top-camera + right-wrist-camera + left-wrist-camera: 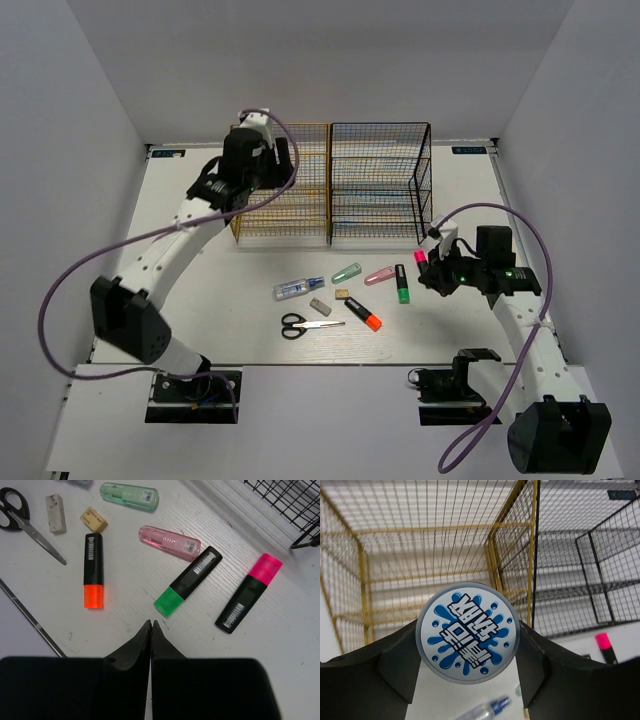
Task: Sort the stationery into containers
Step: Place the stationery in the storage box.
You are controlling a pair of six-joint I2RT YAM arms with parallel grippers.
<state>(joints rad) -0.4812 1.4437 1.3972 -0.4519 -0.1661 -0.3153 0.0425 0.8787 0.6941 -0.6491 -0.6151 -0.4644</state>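
My left gripper (467, 652) is shut on the bluish tape roll (467, 632), a round disc with a blue splash label, held just in front of the gold-yellow rack (362, 575). The black rack (592, 555) stands to its right. From above, that gripper (257, 158) hovers at the gold rack (300, 205). My right gripper (151, 624) is shut on nothing, low over the table beside the green-capped highlighter (189, 580) and the pink-capped one (249, 592). Further off lie an orange-capped highlighter (93, 570), pastel pink (170, 542) and pastel green (129, 495) highlighters, two erasers and the scissors (20, 515).
In the top view the clear blue-capped tube (298, 288), grey eraser (320, 306), tan eraser (342, 294) and scissors (300, 325) lie in a loose cluster ahead of the racks. The black rack (380, 185) adjoins the gold one. White walls enclose the table.
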